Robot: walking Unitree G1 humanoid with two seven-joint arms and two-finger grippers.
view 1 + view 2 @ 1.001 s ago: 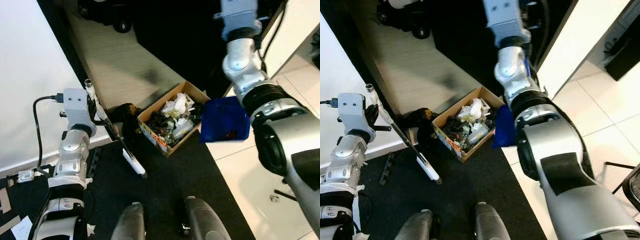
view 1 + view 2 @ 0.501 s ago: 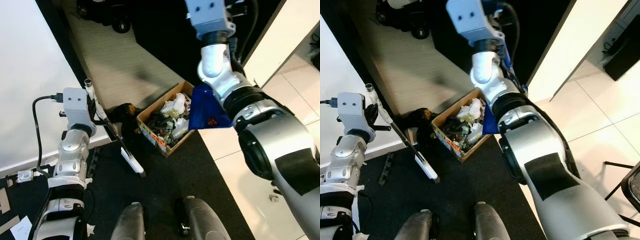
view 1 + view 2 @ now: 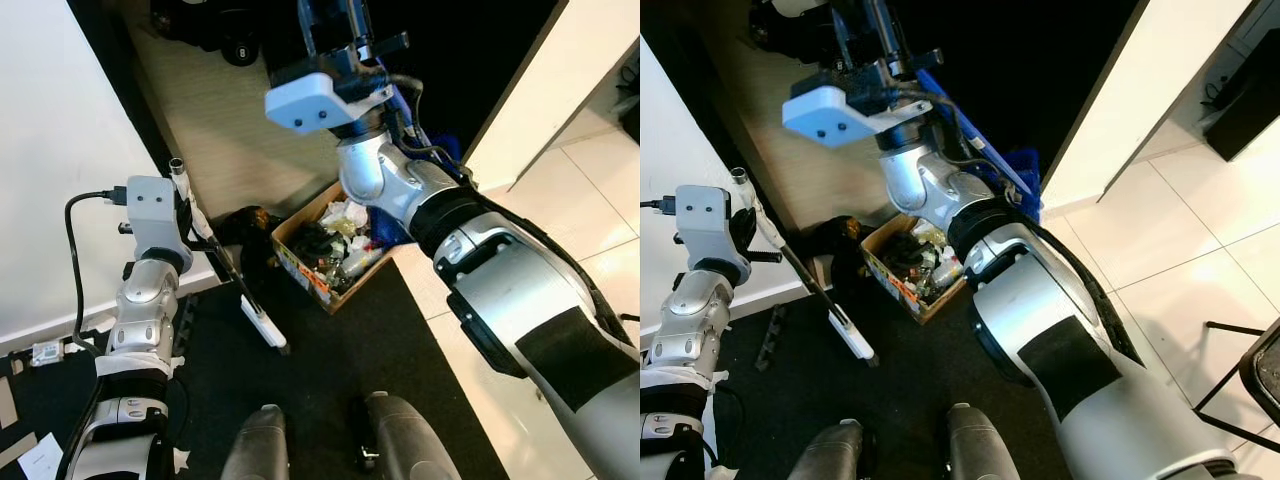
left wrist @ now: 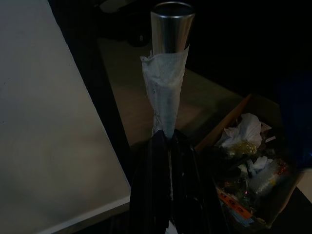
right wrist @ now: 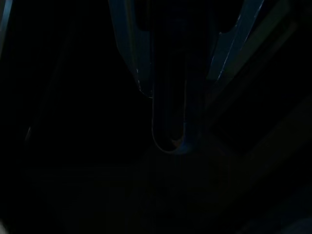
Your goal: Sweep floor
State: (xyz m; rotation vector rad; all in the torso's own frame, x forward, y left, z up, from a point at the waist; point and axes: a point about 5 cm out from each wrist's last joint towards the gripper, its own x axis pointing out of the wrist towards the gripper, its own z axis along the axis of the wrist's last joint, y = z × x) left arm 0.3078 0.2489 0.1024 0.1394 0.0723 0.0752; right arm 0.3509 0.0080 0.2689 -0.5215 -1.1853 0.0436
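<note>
The left gripper (image 4: 168, 141) has its fingers pressed tight around the brush handle (image 4: 165, 92), on the paper-wrapped stretch below the bare metal tip that sticks out beyond them. From those fingers the shaft slants down to the white brush head (image 3: 264, 324), which rests on the dark floor mat (image 3: 330, 370) near the robot's feet. Off to the side of the left fingers, close by, sits an open cardboard box (image 3: 300, 268) stuffed with crumpled paper and scraps of rubbish. The right arm reaches up and across over that box, and the right gripper (image 5: 169, 124) carries a blue dustpan (image 3: 975, 135) tipped steeply on edge above the box; the wrist picture is too dark for me to tell how those fingers are set on it.
</note>
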